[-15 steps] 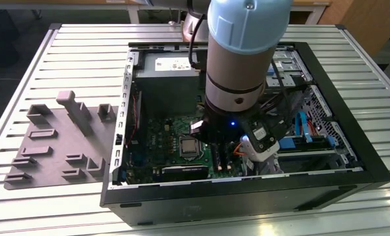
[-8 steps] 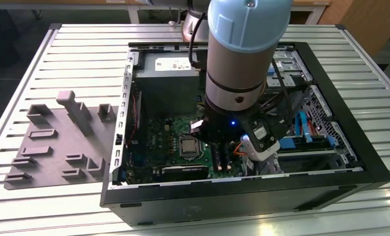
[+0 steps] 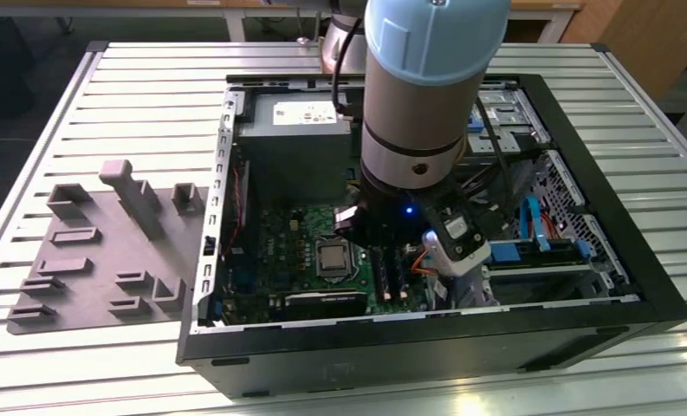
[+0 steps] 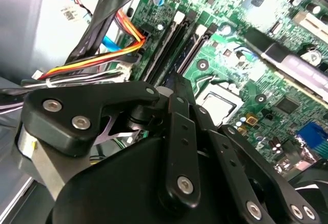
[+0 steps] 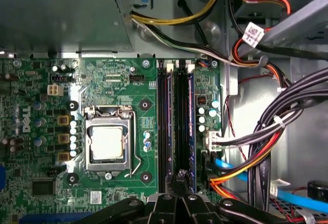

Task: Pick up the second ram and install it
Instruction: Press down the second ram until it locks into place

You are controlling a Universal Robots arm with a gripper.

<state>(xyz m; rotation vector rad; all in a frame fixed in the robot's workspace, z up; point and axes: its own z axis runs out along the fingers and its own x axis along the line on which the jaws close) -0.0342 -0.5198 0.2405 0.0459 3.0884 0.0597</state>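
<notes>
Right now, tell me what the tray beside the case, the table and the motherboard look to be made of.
Tray: matte grey plastic by its look, with blocky moulded holders.
Table: metal, likely aluminium, given its pale ribbed slats with a soft sheen.
Motherboard: glossy green circuit board, probably fibreglass laminate, with fine traces and soldered parts.

The only wording we can read is "DELL" on the motherboard. A white paper label (image 3: 302,113) sits on top of the grey metal power-supply box, a white tag (image 5: 253,32) hangs on a black cable, and a small white sticker (image 5: 95,197) lies on the green motherboard; we cannot make out their print.
</notes>
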